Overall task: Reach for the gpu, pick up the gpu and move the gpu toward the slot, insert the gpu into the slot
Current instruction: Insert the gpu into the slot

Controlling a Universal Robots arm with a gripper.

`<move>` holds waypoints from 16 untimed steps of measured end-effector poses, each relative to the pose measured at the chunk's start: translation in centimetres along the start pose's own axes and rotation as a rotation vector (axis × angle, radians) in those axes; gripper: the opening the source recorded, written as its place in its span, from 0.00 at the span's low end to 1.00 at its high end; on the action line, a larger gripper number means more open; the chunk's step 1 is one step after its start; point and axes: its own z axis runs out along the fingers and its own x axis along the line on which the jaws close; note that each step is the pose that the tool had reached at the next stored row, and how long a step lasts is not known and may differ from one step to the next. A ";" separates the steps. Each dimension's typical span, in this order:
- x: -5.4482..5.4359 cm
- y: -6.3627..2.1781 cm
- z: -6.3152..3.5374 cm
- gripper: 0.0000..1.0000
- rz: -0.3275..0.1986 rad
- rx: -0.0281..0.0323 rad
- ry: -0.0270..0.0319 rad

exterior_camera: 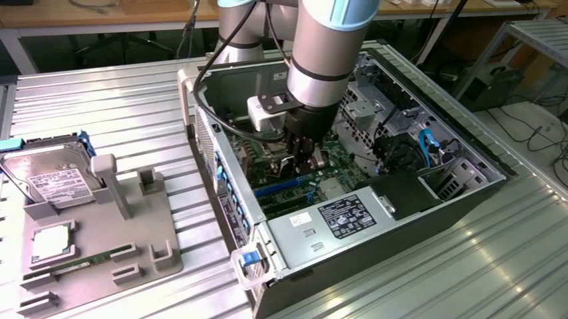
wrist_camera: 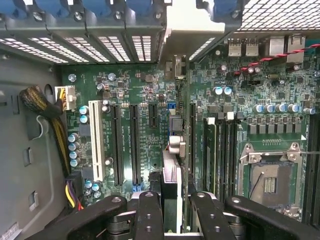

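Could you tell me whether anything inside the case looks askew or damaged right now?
Nothing looks damaged or spilled. The gpu stands edge-on in the gripper, parallel to the motherboard slots, not tilted. The CPU socket is bare.

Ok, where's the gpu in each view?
Exterior view: gpu held at the gripper, down inside the case.
Wrist view: gpu edge-on between the fingers, over the slots.
Shared landmark: the green motherboard.
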 end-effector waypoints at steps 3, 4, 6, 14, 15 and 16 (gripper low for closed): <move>0.0 0.15 0.13 0.27 -0.002 0.0003 0.0001; 0.0 0.22 0.15 0.27 -0.002 0.0012 0.0001; 0.0 0.38 0.18 0.27 -0.002 0.0033 -0.0002; 0.0 0.75 0.54 0.27 -0.004 0.0071 -0.0002; 0.0 0.85 0.58 0.27 -0.004 0.0071 -0.0004; 0.0 0.95 0.66 0.27 -0.005 0.0072 -0.0008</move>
